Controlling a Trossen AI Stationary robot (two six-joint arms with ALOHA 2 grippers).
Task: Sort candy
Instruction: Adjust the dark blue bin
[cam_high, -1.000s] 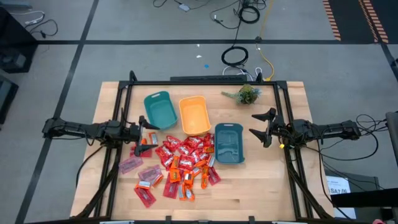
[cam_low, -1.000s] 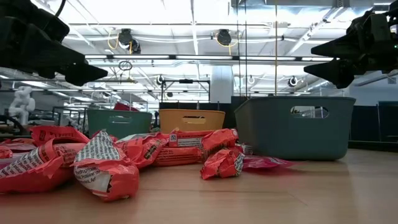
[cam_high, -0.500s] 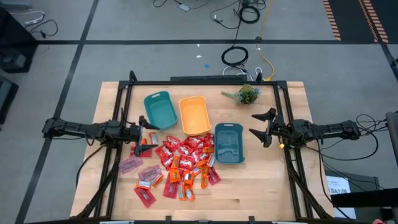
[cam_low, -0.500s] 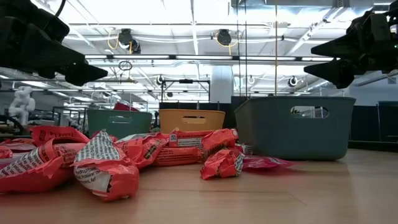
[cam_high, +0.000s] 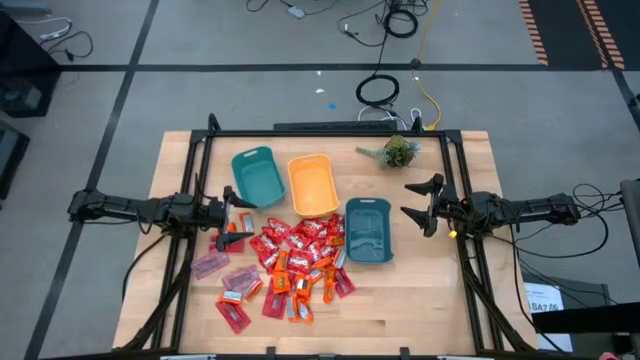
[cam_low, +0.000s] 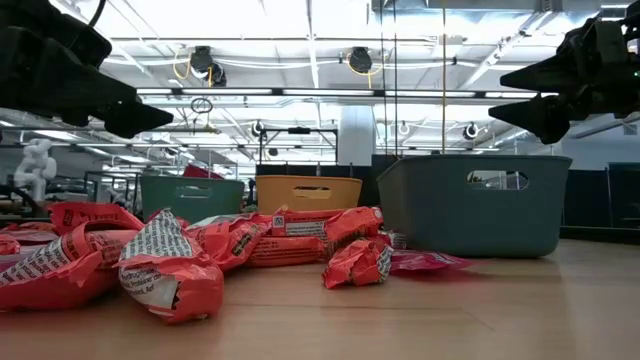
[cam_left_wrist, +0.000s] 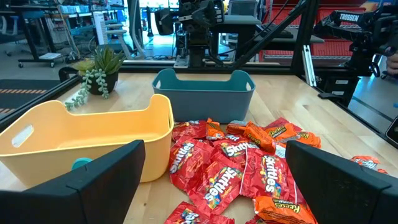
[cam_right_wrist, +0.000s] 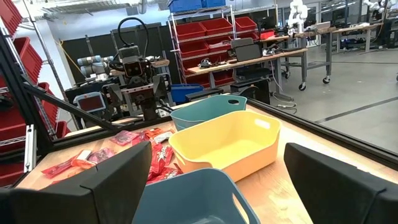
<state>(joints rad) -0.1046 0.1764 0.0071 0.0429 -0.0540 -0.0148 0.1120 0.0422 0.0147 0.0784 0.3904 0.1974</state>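
Note:
The candy (cam_high: 290, 262) lies in a loose heap on the table's middle and near left: mostly shiny red packets (cam_left_wrist: 230, 165), some orange (cam_left_wrist: 273, 140), a few pale pink ones (cam_high: 210, 265). My left gripper (cam_high: 238, 212) hovers open at the heap's left edge, above the table, pointing toward the right. My right gripper (cam_high: 418, 203) hovers open to the right of the bins, pointing left. Neither touches anything.
Behind the heap stand a teal bin (cam_high: 257, 176) and an orange bin (cam_high: 312, 185); a second teal bin (cam_high: 368, 230) stands right of the heap. A small green plant (cam_high: 396, 152) sits at the far right. Bare wood lies along the near right (cam_high: 420, 300).

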